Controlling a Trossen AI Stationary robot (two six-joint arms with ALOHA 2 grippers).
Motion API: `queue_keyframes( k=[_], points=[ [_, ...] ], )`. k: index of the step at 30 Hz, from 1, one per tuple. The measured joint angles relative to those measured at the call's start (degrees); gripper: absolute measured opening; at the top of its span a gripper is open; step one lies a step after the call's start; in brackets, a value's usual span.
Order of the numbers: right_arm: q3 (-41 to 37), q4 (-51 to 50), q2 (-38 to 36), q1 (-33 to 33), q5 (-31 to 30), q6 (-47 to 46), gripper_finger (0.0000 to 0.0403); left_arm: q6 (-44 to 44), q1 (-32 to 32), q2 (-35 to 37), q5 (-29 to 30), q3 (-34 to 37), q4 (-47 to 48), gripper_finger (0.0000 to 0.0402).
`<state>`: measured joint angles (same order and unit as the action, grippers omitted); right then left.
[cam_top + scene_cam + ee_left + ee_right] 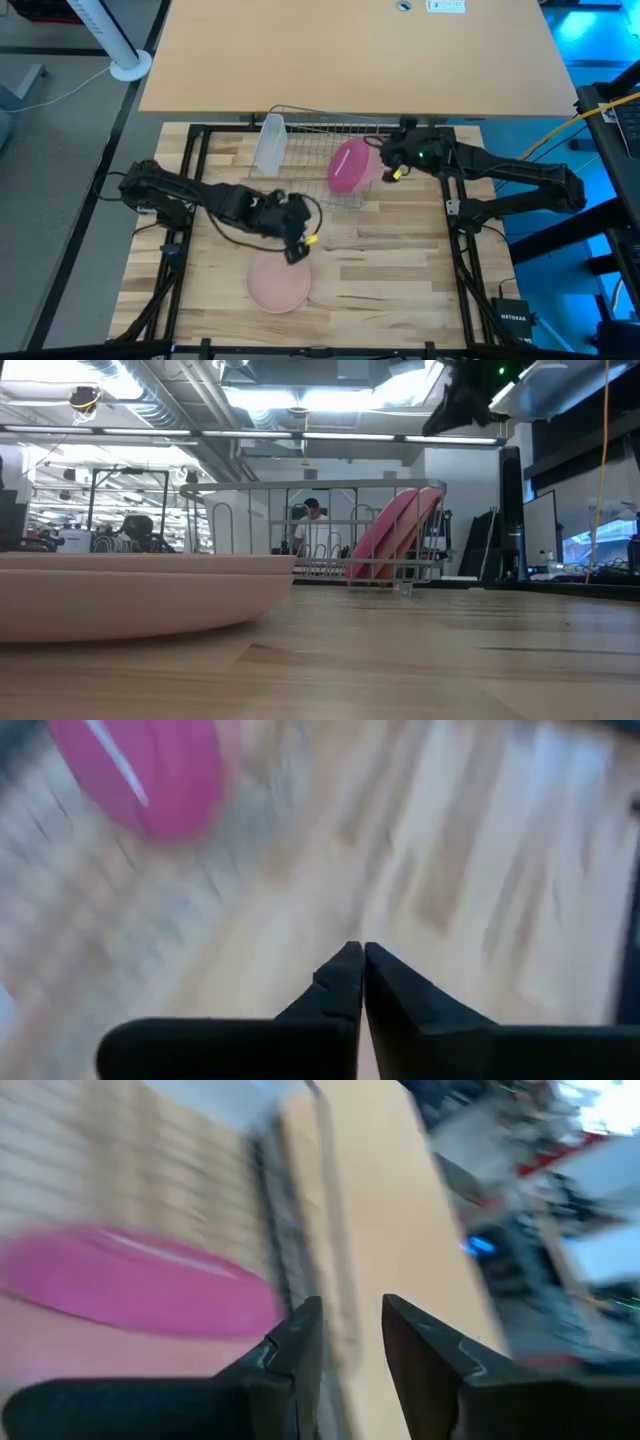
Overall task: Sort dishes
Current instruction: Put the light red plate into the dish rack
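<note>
the left gripper [297, 243] is pinched shut on nothing high over the table beyond the pale pink plate [279, 282] lying flat near the table's front, so it is the nearer one, while the right gripper [386, 160], half open and empty, hangs by the magenta plate [347, 165] leaning in the wire rack [310, 120].

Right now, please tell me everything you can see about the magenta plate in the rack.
The magenta plate is round, flat and glossy, and looks like plastic. It stands on edge in the silver wire rack at the far side of the table, tilted and leaning on a paler pink plate behind it. The rack's wires hold it up. The right gripper hangs just beside it with fingers apart, not gripping it. No chips or dirt are visible.
</note>
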<state>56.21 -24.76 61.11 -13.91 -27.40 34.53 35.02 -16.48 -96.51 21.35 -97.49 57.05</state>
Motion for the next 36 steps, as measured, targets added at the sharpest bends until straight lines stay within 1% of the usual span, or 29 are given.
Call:
queue_keyframes(
  k=[3, 6, 8, 11, 15, 19, 23, 27, 31, 36],
  points=[
    [0.0, 0.0, 0.0, 3.3, 7.0, -5.4, 0.0111, 8.8, -1.7, -0.6, -4.5, 0.0, 7.3, 0.0032],
    [0.0, 0.7, 0.4, 6.4, 13.9, -8.8, 0.0111, 16.4, -3.5, -1.7, -5.1, 0.0, 15.4, 0.007],
    [0.0, 0.4, 0.6, 8.7, 17.8, -10.4, 0.0111, 19.4, -4.5, -2.2, -5.5, 0.2, 20.0, 0.0092],
    [0.0, 0.7, 0.6, 12.2, 21.5, -13.6, 0.0111, 23.6, -5.7, -2.6, -5.8, 2.0, 22.7, 0.0113],
    [0.0, 0.7, 0.6, 16.6, 23.8, -17.7, 0.0111, 27.6, -7.3, -2.7, -5.8, 7.7, 20.8, 0.0118],
    [0.0, 0.7, 0.6, 20.3, 25.0, -18.3, 0.0111, 30.5, -8.4, -2.7, -5.8, 14.3, 16.7, 0.011],
    [0.0, 0.9, 0.6, 22.8, 25.1, -18.3, 0.0111, 31.0, -9.0, -2.7, -5.8, 20.8, 10.2, 0.0097],
    [0.0, 0.7, 0.7, 24.6, 25.1, -18.9, 0.0111, 30.8, -8.9, -2.7, -7.8, 26.5, 5.0, 0.0087],
    [0.0, 0.6, 0.7, 25.0, 25.1, -21.6, 0.0111, 31.2, -8.6, -2.7, -8.3, 29.9, 3.7, 0.0083],
    [0.0, 0.6, 0.7, 24.8, 25.1, -23.8, 0.0111, 31.0, -7.9, -2.7, -8.6, 30.9, 3.3, 0.0082]
  ],
)
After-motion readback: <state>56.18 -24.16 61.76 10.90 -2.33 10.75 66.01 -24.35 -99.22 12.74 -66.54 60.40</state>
